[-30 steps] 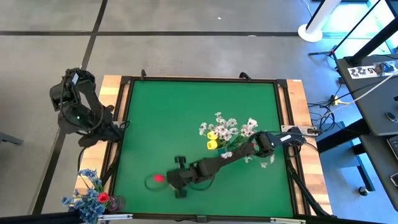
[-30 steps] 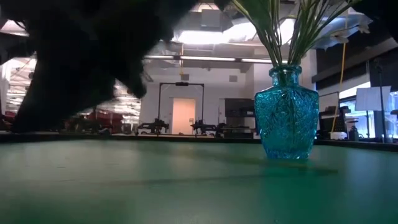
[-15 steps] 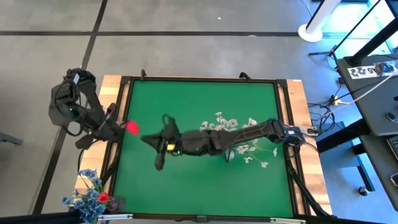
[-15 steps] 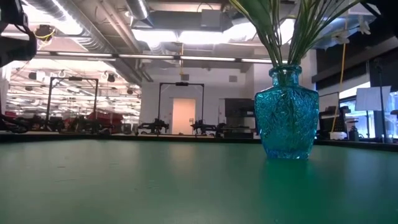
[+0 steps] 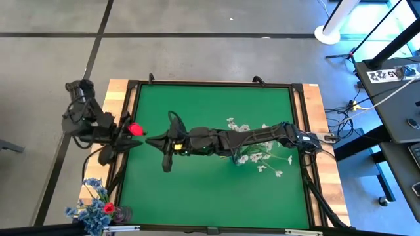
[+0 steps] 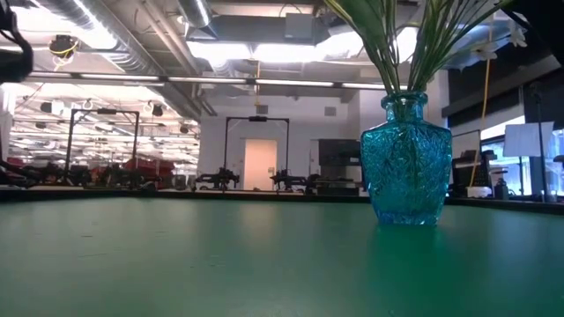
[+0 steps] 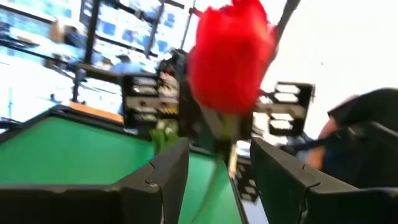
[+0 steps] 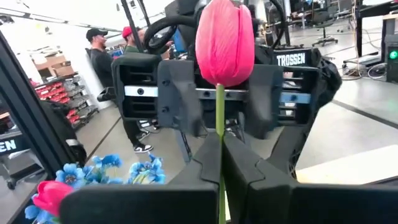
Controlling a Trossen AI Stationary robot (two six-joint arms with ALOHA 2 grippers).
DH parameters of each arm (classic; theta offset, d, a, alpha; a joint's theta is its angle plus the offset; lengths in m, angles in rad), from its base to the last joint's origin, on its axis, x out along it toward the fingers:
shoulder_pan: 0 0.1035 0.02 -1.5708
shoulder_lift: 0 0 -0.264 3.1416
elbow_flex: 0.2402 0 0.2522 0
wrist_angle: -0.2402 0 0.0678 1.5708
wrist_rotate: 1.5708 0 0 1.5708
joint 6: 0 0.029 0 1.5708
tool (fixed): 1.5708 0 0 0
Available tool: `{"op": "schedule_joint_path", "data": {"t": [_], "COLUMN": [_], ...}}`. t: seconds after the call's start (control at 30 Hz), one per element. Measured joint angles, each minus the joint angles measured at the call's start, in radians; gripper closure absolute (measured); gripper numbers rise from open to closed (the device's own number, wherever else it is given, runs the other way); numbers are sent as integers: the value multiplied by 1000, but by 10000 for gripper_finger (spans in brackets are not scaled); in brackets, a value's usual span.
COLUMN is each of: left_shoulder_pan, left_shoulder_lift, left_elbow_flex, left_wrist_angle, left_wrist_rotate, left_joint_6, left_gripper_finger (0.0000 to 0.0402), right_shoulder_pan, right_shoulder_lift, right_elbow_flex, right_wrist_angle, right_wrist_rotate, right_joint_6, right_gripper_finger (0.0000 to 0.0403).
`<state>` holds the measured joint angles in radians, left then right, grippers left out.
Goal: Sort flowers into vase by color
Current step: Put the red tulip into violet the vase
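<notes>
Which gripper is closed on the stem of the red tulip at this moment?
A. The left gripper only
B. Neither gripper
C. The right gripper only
C: in the right wrist view the right gripper pinches the red tulip by its stem, while the left gripper stands open around the stem.

A robotics laboratory or industrial test hall. The low view shows a high ceiling with exposed ducts (image 6: pixel 132 40) and strip lights, and metal frame rigs (image 6: pixel 104 141) far behind the green table (image 6: pixel 264 264). The high view shows a bare concrete floor (image 5: pixel 210 59), trailing cables (image 5: pixel 341 108) and an equipment bench (image 5: pixel 394 78). The right wrist view shows people (image 8: pixel 102 59) standing among racks.
</notes>
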<state>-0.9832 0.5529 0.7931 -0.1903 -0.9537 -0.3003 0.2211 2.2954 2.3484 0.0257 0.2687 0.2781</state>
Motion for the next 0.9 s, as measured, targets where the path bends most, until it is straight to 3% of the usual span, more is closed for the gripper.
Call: {"op": "schedule_joint_path", "data": {"t": [0.17,0.3,0.4,0.5,0.57,0.7,0.83,0.9], "left_shoulder_pan": [126,211,247,262,262,262,264,263], "left_shoulder_lift": [5,30,29,29,28,11,-1,2], "left_elbow_flex": [-64,-69,-69,-69,-67,6,147,204], "left_wrist_angle": [174,210,212,212,206,67,-193,-326], "left_wrist_rotate": [95,138,195,218,219,249,267,311], "left_joint_6": [23,20,15,16,31,71,40,-2], "left_gripper_finger": [236,253,297,370,390,396,397,397], "right_shoulder_pan": [0,1,1,3,6,17,48,72], "right_shoulder_lift": [0,0,0,0,0,-6,-21,-19], "right_elbow_flex": [-1,-1,-1,-1,-1,-1,0,-1], "right_wrist_angle": [-7,-24,-23,-23,-24,-27,-54,-97], "right_wrist_rotate": [2,55,61,62,59,5,-127,-143], "right_joint_6": [3,4,3,-16,-49,-98,-100,-100], "right_gripper_finger": [401,397,386,367,346,277,196,163]}}
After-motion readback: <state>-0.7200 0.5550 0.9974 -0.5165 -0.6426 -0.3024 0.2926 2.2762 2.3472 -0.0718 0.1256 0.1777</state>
